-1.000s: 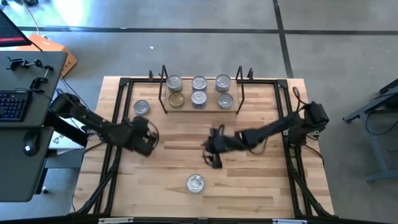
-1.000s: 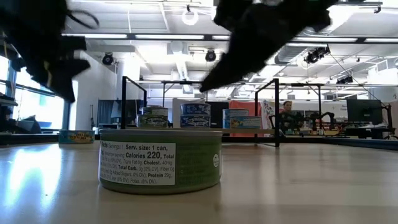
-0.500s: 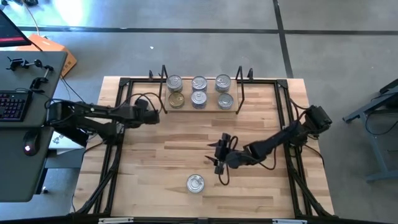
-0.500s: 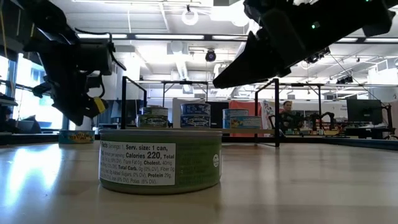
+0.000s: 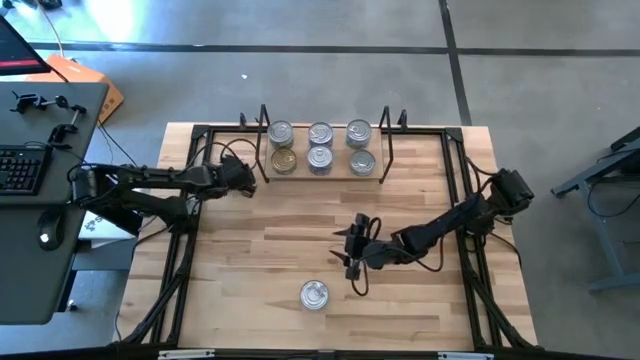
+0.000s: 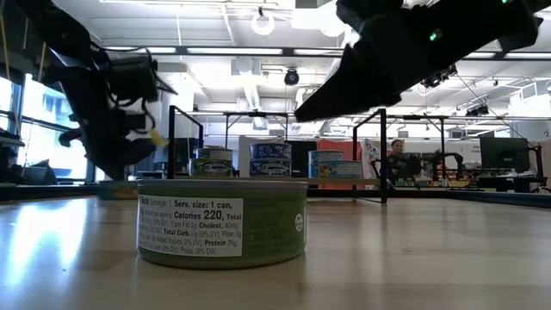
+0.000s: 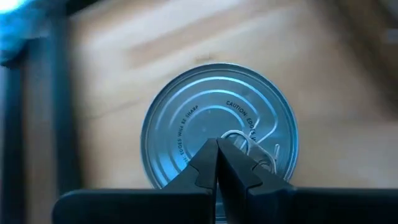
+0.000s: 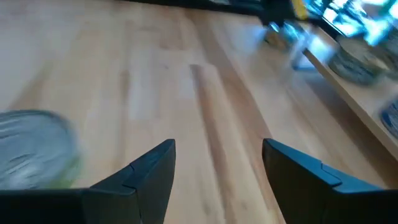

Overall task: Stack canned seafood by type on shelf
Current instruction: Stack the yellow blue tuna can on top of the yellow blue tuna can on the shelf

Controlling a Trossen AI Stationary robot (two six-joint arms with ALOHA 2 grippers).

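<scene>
A silver-lidded tin (image 7: 219, 142) is lying on the tabletop (image 5: 400, 300) just left of the shelf (image 5: 322, 178), hidden in the high view beneath the left gripper (image 7: 217, 163). That gripper is being held directly over the lid with its fingers pressed together, holding nothing. To grip well, the fingers are best opened wider than the tin and lowered either side of the rim, centred, before closing.

A second tin with a green label (image 5: 314, 294) is sitting near the front edge of the table, and the right gripper (image 5: 352, 250) is hovering just behind it, fingers partly open and empty.

Six tins (image 5: 320, 146) are being kept on the shelf in two rows; matching types should be checked before stacking.
</scene>
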